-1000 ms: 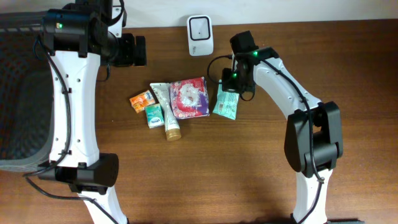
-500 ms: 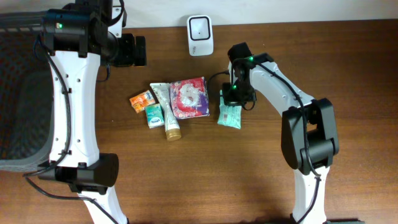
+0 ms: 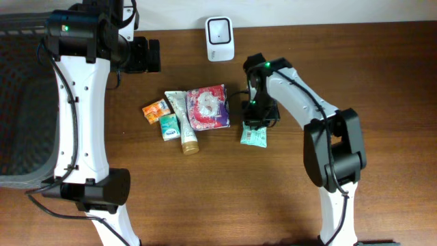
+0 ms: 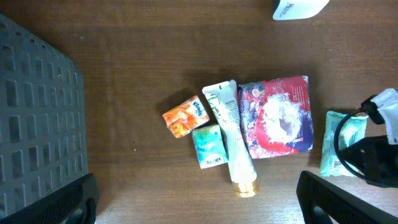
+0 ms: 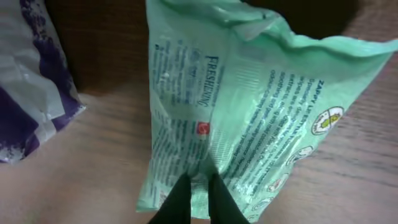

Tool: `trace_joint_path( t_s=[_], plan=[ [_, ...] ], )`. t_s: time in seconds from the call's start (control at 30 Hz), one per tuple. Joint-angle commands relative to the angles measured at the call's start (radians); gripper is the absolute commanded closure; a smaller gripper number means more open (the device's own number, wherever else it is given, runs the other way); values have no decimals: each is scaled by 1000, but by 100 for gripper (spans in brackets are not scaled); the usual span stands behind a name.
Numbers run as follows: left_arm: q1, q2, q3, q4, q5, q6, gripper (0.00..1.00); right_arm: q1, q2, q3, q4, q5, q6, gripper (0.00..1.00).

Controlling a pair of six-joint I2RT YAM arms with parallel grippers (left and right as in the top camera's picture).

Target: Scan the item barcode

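A pale green wipes packet (image 3: 255, 137) lies right of the item pile; its printed back fills the right wrist view (image 5: 249, 112). My right gripper (image 3: 257, 121) (image 5: 199, 194) is shut on it, the two black fingertips (image 5: 179, 200) pinching a fold at its near edge. The white barcode scanner (image 3: 220, 30) stands at the table's far edge, its corner also showing in the left wrist view (image 4: 298, 7). My left gripper (image 3: 145, 56) (image 4: 199, 205) hangs open high above the table's left side, holding nothing.
A pile sits mid-table: an orange packet (image 3: 156, 109), a small teal box (image 3: 168, 127), a white tube with a gold cap (image 3: 183, 124) and a red-and-purple pack (image 3: 208, 107). A dark mesh basket (image 3: 20, 102) fills the left edge.
My right gripper has dragged the green packet away from the scanner and toward the table's front, past the corner of the red-and-purple pack. The left arm has stayed still.
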Motion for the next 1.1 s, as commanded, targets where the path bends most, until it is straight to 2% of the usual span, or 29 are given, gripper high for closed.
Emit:
trace_joint_path(
  t_s=[0.0, 0.07, 0.17, 0.23, 0.3, 0.37, 0.43, 0.5, 0.53, 0.57, 0.8, 0.93, 1.07],
  plan=[
    [-3, 0, -1, 1, -6, -5, 1, 18, 0, -33, 14, 40, 56, 93],
    [-3, 0, -1, 1, -6, -5, 1, 18, 0, -34, 22, 48, 11, 96],
    [-3, 0, -1, 1, -6, -5, 1, 31, 0, -34, 34, 49, -181, 96],
    [-3, 0, -1, 1, -6, -5, 1, 35, 0, -34, 28, 65, -227, 96],
    [-3, 0, -1, 1, -6, -5, 1, 35, 0, -34, 16, 83, -222, 96],
    [-3, 0, -1, 1, -6, -5, 1, 35, -1, 3, -80, 82, -121, 96],
    [-3, 0, -1, 1, -6, -5, 1, 35, -1, 45, -126, 62, -85, 94],
    [-3, 0, -1, 1, -6, -5, 1, 35, -1, 89, -140, -30, -86, 56],
    [-3, 0, -1, 1, -6, -5, 1, 35, -1, 91, -135, -58, -85, 46],
    [-5, 0, -1, 1, -6, -5, 1, 35, -1, 91, -129, -64, -69, 43],
    [-5, 0, -1, 1, -6, -5, 1, 29, -1, 91, -110, -5, -52, 42],
    [-5, 0, -1, 1, -6, -5, 1, -50, -1, 91, -107, 10, -68, 40],
    [-7, 0, -1, 1, -6, -5, 1, -217, 0, 90, -108, -270, -334, 29]
  ],
)
